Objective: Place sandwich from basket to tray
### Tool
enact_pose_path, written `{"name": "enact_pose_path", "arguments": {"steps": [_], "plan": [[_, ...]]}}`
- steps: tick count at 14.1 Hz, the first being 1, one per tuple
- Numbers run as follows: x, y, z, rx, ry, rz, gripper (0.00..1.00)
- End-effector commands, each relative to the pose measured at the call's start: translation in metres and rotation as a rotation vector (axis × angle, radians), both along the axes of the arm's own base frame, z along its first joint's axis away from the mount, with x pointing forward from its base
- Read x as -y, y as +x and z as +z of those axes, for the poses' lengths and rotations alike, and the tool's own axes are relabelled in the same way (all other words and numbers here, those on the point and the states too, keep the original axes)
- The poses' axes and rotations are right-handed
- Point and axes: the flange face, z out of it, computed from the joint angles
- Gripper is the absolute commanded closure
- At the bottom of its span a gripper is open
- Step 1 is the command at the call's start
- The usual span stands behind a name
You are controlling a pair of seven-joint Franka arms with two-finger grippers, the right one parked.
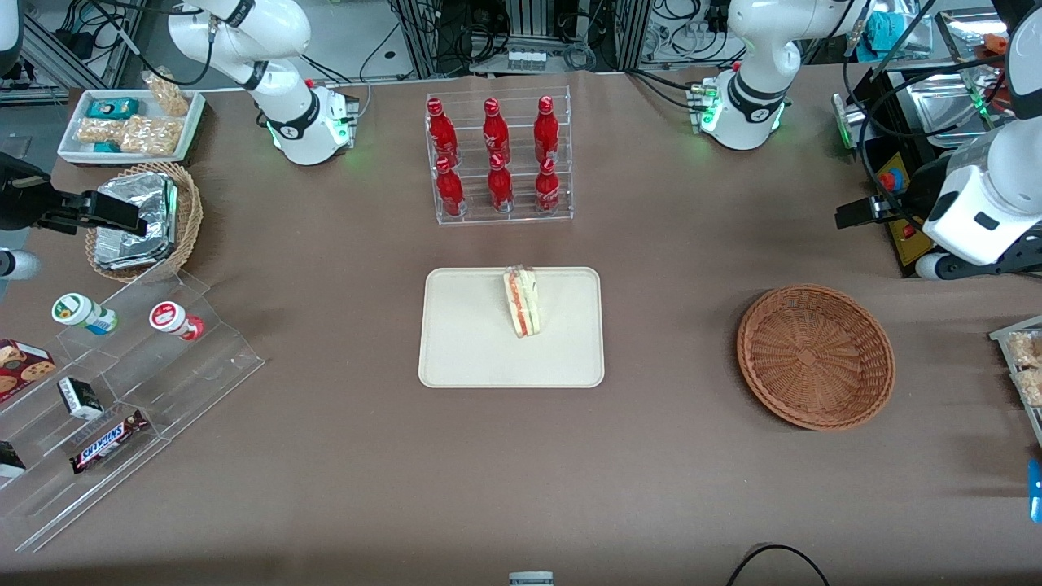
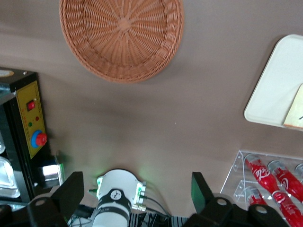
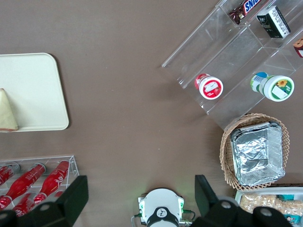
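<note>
The sandwich [image 1: 522, 301], a pale wedge with red-orange and green filling, lies on the cream tray [image 1: 472, 342] at the table's middle. Its edge also shows in the left wrist view [image 2: 296, 111] on the tray [image 2: 272, 90], and in the right wrist view [image 3: 6, 113]. The reddish-brown wicker basket [image 1: 816, 355] stands empty toward the working arm's end; it also shows in the left wrist view [image 2: 122, 35]. My left gripper [image 1: 856, 214] hangs high above the table, farther from the front camera than the basket. It is open and empty [image 2: 136, 189].
A clear rack of red bottles [image 1: 498, 159] stands farther from the camera than the tray. A black and yellow control box with a red button [image 2: 31, 118] sits near the gripper. A stepped clear display [image 1: 122, 382] and a small basket of foil packs [image 1: 142, 220] lie toward the parked arm's end.
</note>
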Motion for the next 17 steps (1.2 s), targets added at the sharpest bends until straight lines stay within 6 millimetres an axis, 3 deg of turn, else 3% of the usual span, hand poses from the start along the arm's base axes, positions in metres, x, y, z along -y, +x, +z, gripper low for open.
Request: {"name": "enact_pose_path", "arguments": {"steps": [1,5,9,17], "plan": [[0.000,-0.019,0.013,0.001,0.052,-0.003,0.00],[-0.002,-0.041,0.002,0.128,0.063,0.002,0.00],[-0.021,-0.035,0.009,0.135,0.057,0.035,0.00],[-0.017,-0.012,0.011,0.151,0.030,0.042,0.00]]}}
